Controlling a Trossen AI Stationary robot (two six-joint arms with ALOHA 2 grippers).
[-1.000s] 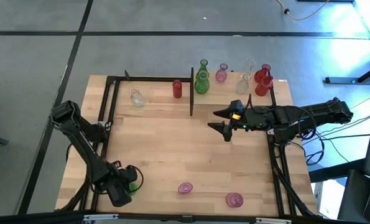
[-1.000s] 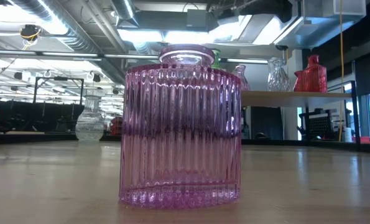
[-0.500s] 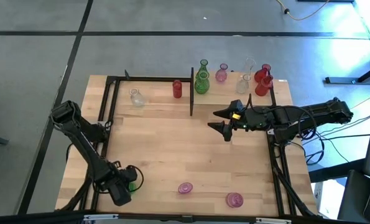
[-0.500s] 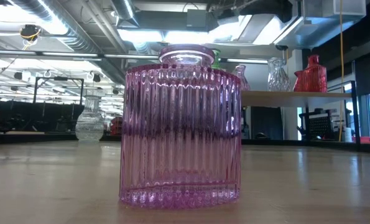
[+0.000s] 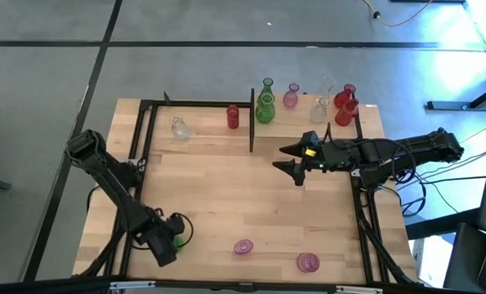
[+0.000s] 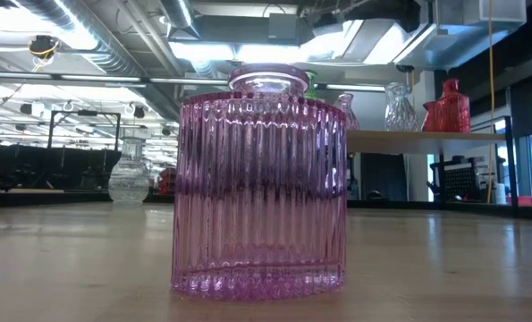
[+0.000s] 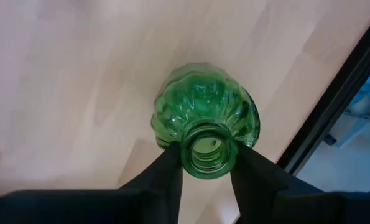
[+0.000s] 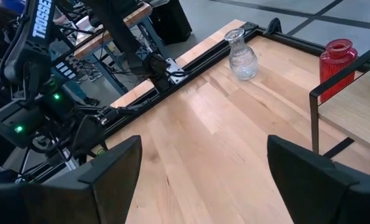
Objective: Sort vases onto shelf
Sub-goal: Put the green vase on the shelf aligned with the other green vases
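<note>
Wooden tabletop (image 5: 226, 196): at its near-left corner the left gripper (image 7: 204, 163) pinches the neck of an upright green vase (image 7: 204, 124), long axis vertical. From there the shelf (image 5: 308, 131) lies at the far-right corner. Spread wide, the right gripper (image 5: 290, 159) waits beside it.

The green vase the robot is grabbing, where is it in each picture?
High view: green vase peeks out at the left gripper, near the table's front-left corner.
Low view: not in it.
Left wrist view: green vase in the middle, seen from above, neck between the fingers.
Right wrist view: cannot make it out.
Shared landmark: the black frame rail beside the vase, also at the left wrist view's edge.
</note>
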